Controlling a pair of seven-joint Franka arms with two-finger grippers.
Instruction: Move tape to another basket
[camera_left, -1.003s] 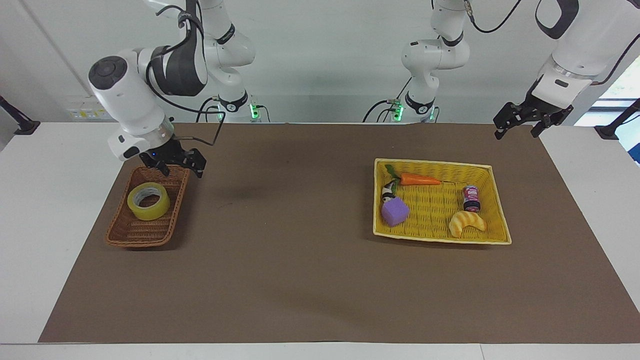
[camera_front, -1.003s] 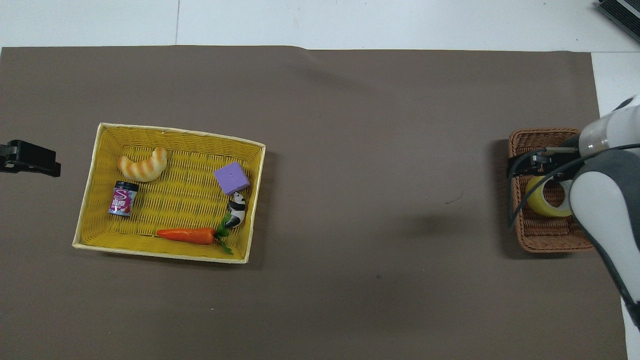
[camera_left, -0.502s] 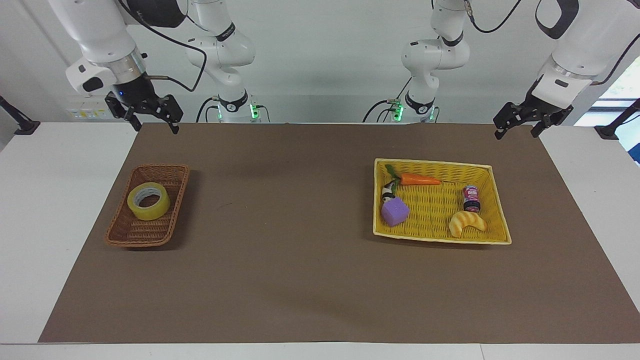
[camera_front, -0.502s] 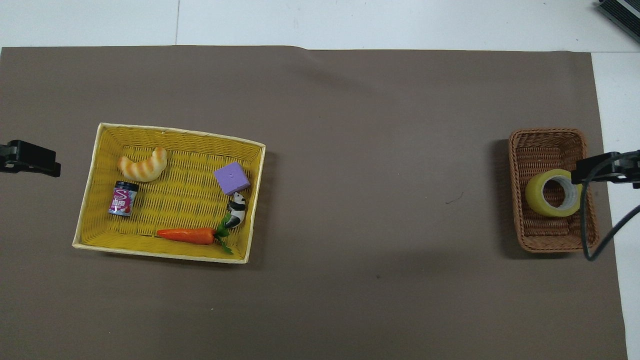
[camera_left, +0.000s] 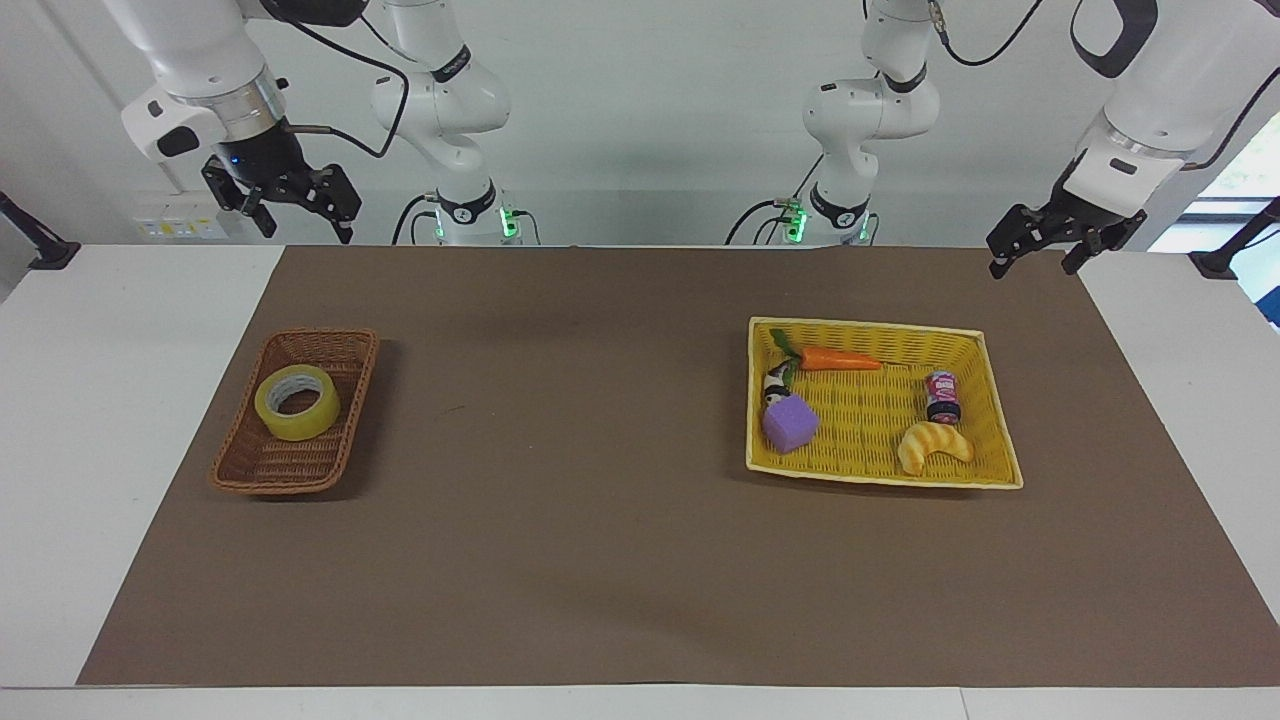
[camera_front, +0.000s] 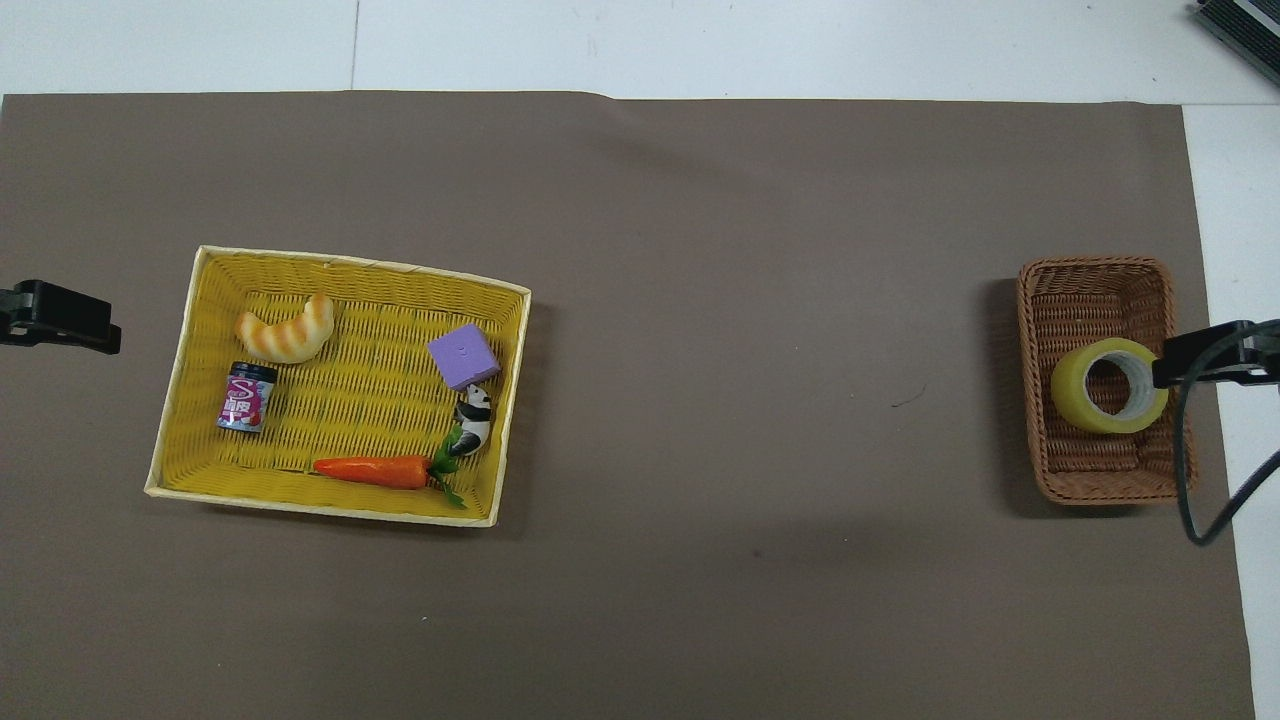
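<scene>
**Clerk:** Item one?

**Operator:** My right gripper (camera_left: 303, 226), black, two-fingered. It is raised over the outer side of the wicker basket, at the right arm's end. The jaws are spread wide and carry nothing.

**Clerk:** Item two?

**Operator:** A narrow dark-brown woven wicker basket with flared sides (camera_left: 345, 341), on the brown paper mat (camera_left: 580, 520). In it is the wide roll of translucent yellow packing tape with a pale core (camera_left: 296, 425). It lies flat with the hole up, near the middle of the basket. Nothing of mine touches it.

**Clerk:** Item three?

**Operator:** A large bright yellow woven basket (camera_left: 870, 327), well apart, toward the left arm's end. Contents:
- one orange toy carrot (camera_left: 835, 358)
- one small panda figure (camera_left: 775, 382)
- one purple foam block (camera_left: 790, 423)
- one small printed can (camera_left: 942, 396)
- one yellow-orange croissant toy (camera_left: 933, 443)

**Clerk:** Item four?

**Operator:** My left gripper (camera_left: 1033, 262), raised over the middle of the mat's side at its own end. Its jaws are wide and empty, and the arm waits.

**Clerk:** Step in hand?

**Operator:** By my reading, the placement is done: the roll sits in the wicker basket and both hands are clear of it.

**Clerk:** Next move?

**Operator:** I judge that none is owed. Both arms need only hold off, keeping above the basket rims so that nothing gets knocked.
</scene>
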